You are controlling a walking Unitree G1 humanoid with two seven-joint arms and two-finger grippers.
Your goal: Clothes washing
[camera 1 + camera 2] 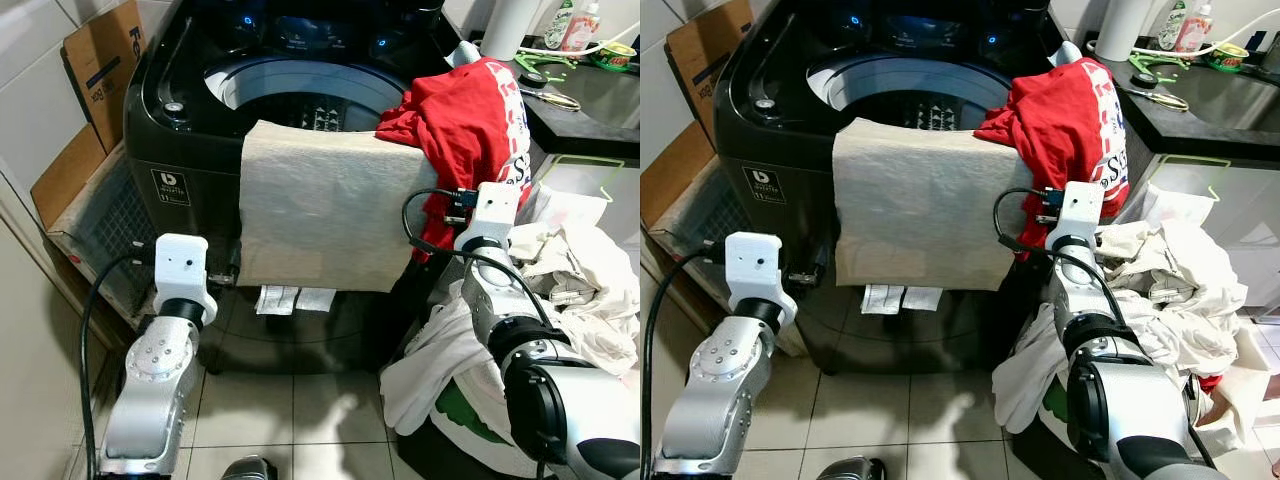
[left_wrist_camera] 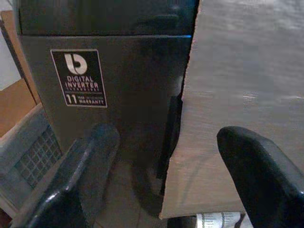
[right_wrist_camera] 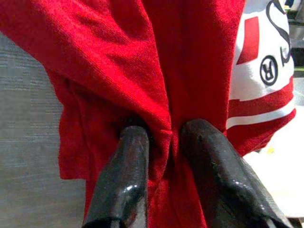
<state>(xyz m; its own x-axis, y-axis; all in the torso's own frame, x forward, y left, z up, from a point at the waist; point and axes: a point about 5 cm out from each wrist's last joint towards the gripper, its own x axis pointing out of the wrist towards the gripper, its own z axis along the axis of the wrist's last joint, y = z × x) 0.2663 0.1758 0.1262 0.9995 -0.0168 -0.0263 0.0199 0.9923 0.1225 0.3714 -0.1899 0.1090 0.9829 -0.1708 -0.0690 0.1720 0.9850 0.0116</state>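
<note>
Pinching the red shirt (image 3: 156,71), the right end effector (image 3: 164,142) is nearly closed.

Pale square floor tiles (image 1: 300,410) run along the near edge. A white tiled wall (image 1: 30,90) stands at left, with flattened cardboard (image 1: 100,60) leaning on it. At far right, a dark surface (image 1: 600,100) carries bottles (image 1: 572,25) and scissors (image 1: 550,98).

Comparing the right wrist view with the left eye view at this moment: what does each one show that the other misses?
Right wrist view alone: the right tool pinched on a fold of the red shirt.

Left eye view alone: the washing machine with its open drum, the left tool low at its front, and white laundry heaped on the right.

Both: the red shirt and the beige towel draped over the machine's rim.
</note>
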